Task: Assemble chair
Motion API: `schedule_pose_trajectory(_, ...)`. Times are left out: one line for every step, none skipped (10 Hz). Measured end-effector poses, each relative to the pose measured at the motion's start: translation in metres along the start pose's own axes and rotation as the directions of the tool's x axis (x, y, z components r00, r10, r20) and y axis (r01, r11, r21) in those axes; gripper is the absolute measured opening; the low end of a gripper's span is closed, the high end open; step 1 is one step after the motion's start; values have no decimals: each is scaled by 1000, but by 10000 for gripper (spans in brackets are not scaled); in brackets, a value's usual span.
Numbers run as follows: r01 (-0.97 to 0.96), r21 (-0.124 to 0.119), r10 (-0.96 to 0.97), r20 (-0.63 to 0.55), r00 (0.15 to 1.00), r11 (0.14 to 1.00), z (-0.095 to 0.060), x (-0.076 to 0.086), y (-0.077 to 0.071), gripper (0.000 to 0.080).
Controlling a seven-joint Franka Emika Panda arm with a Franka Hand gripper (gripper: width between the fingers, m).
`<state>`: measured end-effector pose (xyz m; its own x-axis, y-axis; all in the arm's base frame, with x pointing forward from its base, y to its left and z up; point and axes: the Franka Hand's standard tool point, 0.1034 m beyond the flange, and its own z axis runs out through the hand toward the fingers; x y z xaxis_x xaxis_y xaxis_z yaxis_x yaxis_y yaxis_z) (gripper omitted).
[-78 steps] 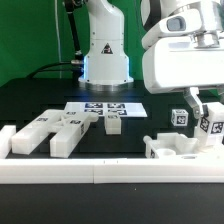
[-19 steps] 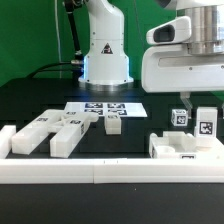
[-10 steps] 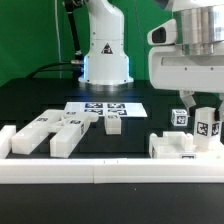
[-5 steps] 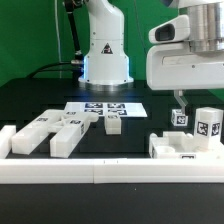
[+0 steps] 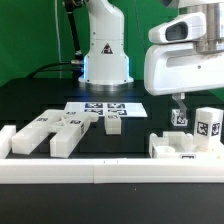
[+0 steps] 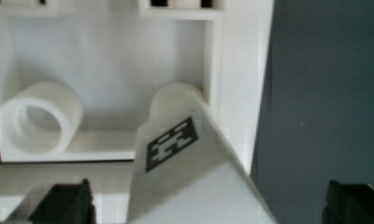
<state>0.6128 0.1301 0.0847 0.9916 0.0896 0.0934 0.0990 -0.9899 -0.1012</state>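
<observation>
The chair's white parts are in two groups. At the exterior view's right, a low white piece (image 5: 184, 149) carries an upright tagged block (image 5: 208, 125), with a smaller tagged block (image 5: 180, 118) behind. My gripper (image 5: 184, 100) hangs just above them, open and holding nothing. In the wrist view the gripper (image 6: 210, 205) has its dark fingertips (image 6: 68, 200) wide apart, on either side of a tagged white block (image 6: 184, 150) and clear of it. Two round white pegs (image 6: 42, 118) show on the frame behind. Several loose white bars (image 5: 45, 133) lie at the exterior view's left.
The marker board (image 5: 105, 107) lies flat mid-table, with a small white piece (image 5: 112, 123) at its front edge. A long low white border rail (image 5: 100, 172) runs along the front. The robot's base (image 5: 105, 55) stands at the back.
The gripper, which was down around the upright tagged block a second ago, has sunk slightly. The block stays standing on the low piece.
</observation>
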Motion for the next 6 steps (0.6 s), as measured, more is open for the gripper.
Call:
schedule_pose_trajectory(53, -8, -53, 0, 999, 999, 0, 0, 0, 649)
schedule_pose_trajectory(171, -24, -171, 3, 985, 985, 0, 0, -1, 649)
schedule_pose_trajectory(249, -32, -249, 5, 968, 968, 0, 0, 0, 649)
schedule_pose_trajectory(322, -34, -322, 8, 947, 946, 0, 0, 0, 649)
schedule_pose_trajectory(372, -37, -372, 10, 928, 928, 1, 0, 1, 649)
schedule_pose_trajectory(362, -36, -361, 11, 932, 932, 1, -1, 1, 649)
